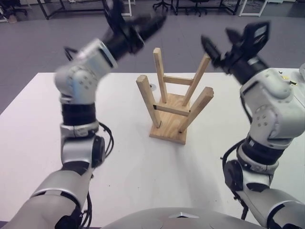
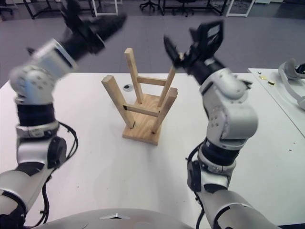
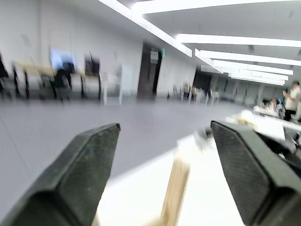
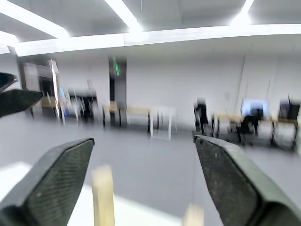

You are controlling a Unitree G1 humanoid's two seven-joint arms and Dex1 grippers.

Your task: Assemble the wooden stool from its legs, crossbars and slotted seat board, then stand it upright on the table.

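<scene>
Left end effector (image 1: 142, 25): I see it raised up-left of the stool (image 1: 169, 106), fingers spread wide, holding nothing.
Stool: inverted on the bench (image 1: 143, 167), seat board (image 1: 167, 132) down, legs pointing up.
Right end effector (image 1: 217, 39): raised up-right of the stool, near one leg tip, fingers apart, holding nothing.

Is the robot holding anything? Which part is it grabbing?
Nothing is held. The left end effector and right end effector are open, gripping no part of the upturned light wooden stool.
</scene>
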